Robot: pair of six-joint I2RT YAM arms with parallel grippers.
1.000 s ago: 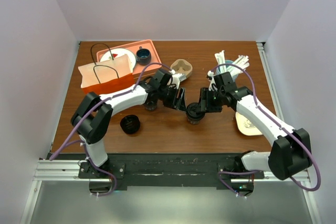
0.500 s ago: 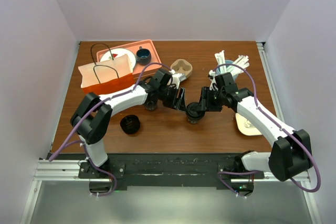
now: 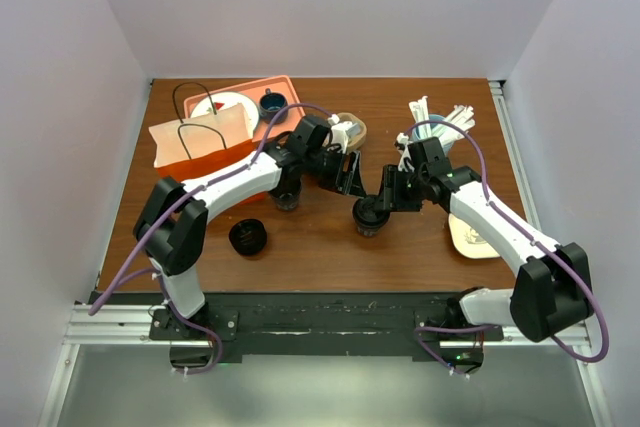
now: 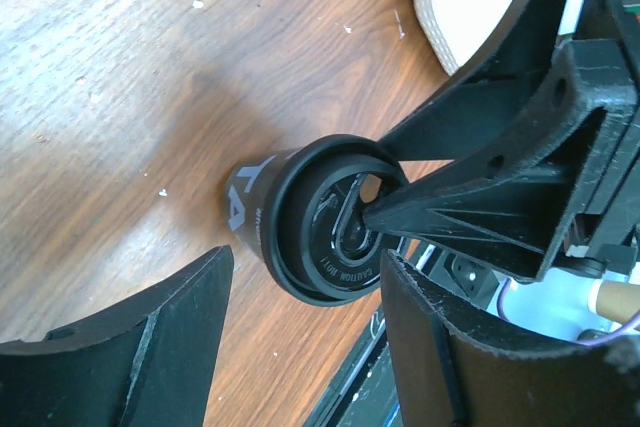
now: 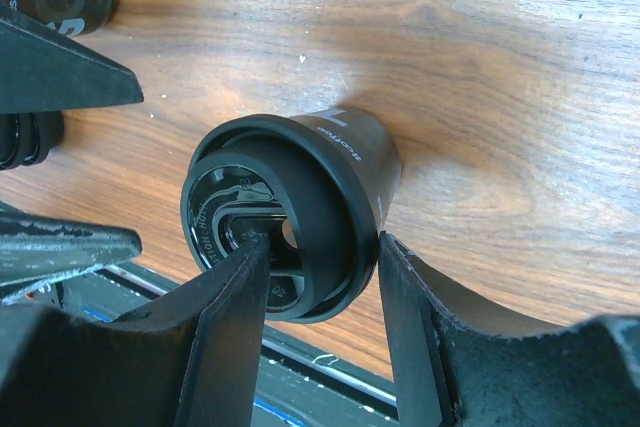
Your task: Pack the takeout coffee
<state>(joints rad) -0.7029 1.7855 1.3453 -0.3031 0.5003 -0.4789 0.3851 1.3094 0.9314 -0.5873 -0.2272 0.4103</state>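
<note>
The takeout coffee (image 3: 367, 217), a dark cup with a black sip lid, stands upright at mid-table. My right gripper (image 3: 376, 205) is shut on its lid rim. In the right wrist view one finger (image 5: 232, 292) lies in the lid's recess and the other finger (image 5: 400, 287) presses the rim's outside, on the cup (image 5: 345, 162). My left gripper (image 3: 347, 174) is open and empty, up and to the left of the cup. In the left wrist view the cup (image 4: 318, 235) lies ahead of the left gripper (image 4: 305, 272), not touched by its fingers.
A second dark cup (image 3: 288, 197) stands under the left arm. A low black lid-like piece (image 3: 247, 237) lies near the front left. An orange bag (image 3: 200, 145), orange tray (image 3: 290, 87), cardboard carrier (image 3: 352, 127), stirrers (image 3: 440, 115) and a pale disc (image 3: 470, 239) are around.
My left gripper has drawn back from the cup, away and up toward the far side, still open. My right gripper stays shut on the lid.
</note>
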